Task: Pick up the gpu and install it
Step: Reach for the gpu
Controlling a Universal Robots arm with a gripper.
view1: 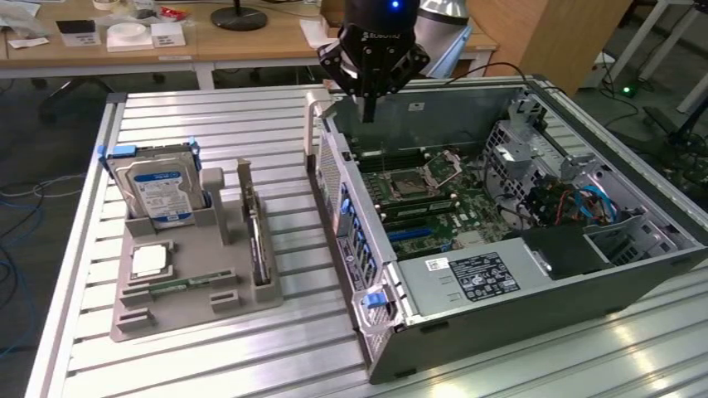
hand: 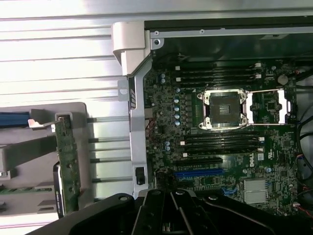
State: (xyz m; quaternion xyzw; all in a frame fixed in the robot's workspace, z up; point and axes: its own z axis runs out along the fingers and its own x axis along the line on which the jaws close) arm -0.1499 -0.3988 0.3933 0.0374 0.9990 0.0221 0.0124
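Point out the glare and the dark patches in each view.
Exterior view: light glares off the slatted table nearest the camera, while the inside of the computer case beside the power supply lies in deep shadow. Wrist view: the table washes out to near white, the motherboard is evenly but dimly lit, and the gripper reads as nearly black.

A wooden desk (view1: 254, 37) runs along the upper left, a black lamp base (view1: 239, 16) on it. A wooden cabinet (view1: 553, 37) stands upper right. Blue cables (view1: 12, 274) trail over grey floor (view1: 45, 141) at the left edge.
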